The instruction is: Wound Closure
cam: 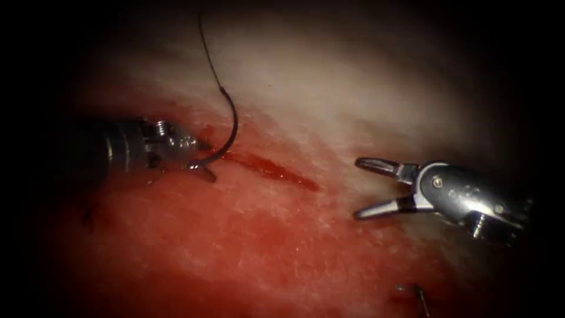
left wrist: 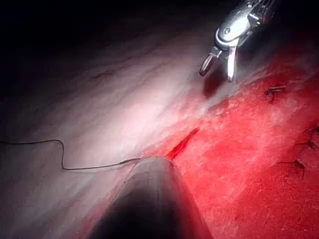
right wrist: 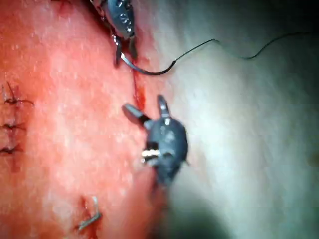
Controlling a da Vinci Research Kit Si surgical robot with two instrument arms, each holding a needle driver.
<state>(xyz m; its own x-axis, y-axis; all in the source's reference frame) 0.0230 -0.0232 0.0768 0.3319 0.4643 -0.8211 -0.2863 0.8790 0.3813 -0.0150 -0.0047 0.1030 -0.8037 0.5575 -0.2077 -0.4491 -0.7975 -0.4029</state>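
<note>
My left tool [cam: 200, 160] comes in from the left and is open at the curved needle [cam: 233, 121] near its pointed end, just left of the cut [cam: 271, 171]. The needle arcs up over the tissue [cam: 329, 88], not in it. Its thread [cam: 207, 50] runs off toward the far side. My right tool [cam: 358, 188] hovers right of the cut, jaws open and holding nothing. The right wrist view has the right tool [right wrist: 144, 103] beside the cut [right wrist: 137, 92], with the left tool [right wrist: 124, 52] on the needle [right wrist: 149, 72]. In the left wrist view the right tool [left wrist: 218, 74] hangs open beyond the cut [left wrist: 182, 144].
Red fluid [cam: 247, 247] covers the near tissue. Finished stitches [right wrist: 12, 124] lie in a row, with a cut thread end [right wrist: 89, 216] nearby and another thread end [cam: 421, 297] near the front. Loose thread [left wrist: 65, 167] trails over the pale tissue.
</note>
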